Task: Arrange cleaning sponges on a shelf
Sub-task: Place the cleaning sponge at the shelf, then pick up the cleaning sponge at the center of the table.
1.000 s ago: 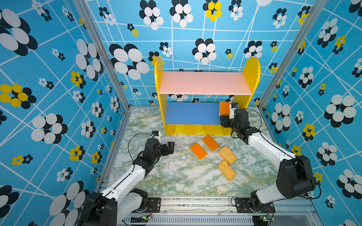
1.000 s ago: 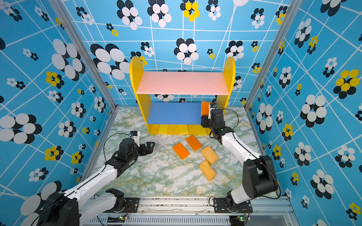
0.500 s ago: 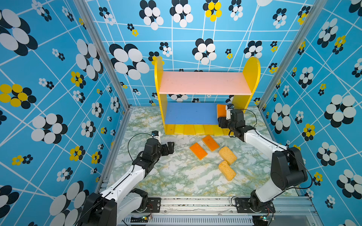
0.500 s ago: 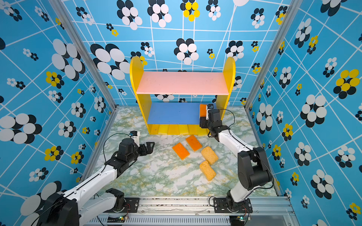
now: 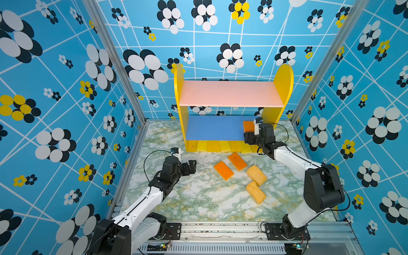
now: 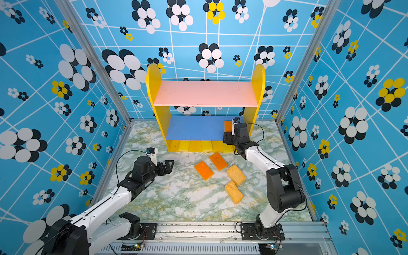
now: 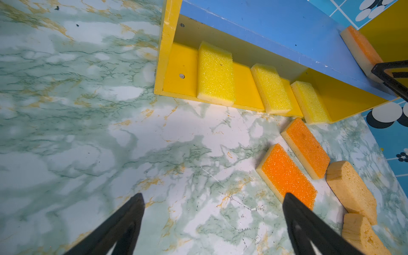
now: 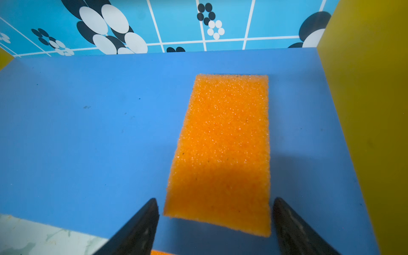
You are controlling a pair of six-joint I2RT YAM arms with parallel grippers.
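Observation:
The shelf [image 5: 229, 93] [image 6: 205, 93] stands at the back of the table. An orange sponge [image 8: 223, 150] [image 5: 248, 126] lies flat at the right end of its blue middle board [image 8: 88, 132], beside the yellow side panel [image 8: 364, 110]. My right gripper [image 8: 216, 199] [image 5: 248, 135] is open around the sponge's near end, with a gap on each side. Three yellow sponges [image 7: 215, 75] [image 7: 272, 88] [image 7: 310, 101] sit on the yellow base. Two orange sponges [image 5: 223, 170] [image 5: 237, 161] and two tan blocks [image 5: 256, 175] [image 5: 255, 192] lie on the table. My left gripper [image 7: 214, 195] [image 5: 193, 164] hovers open and holds nothing.
The green marbled table [image 5: 198, 198] is closed in by patterned blue walls on three sides. A metal rail [image 5: 220, 229] with both arm bases runs along the front edge. The pink top board carries nothing.
My right gripper's jaws have spread and let go of the orange sponge, which now rests on the blue board. The left arm has not moved.

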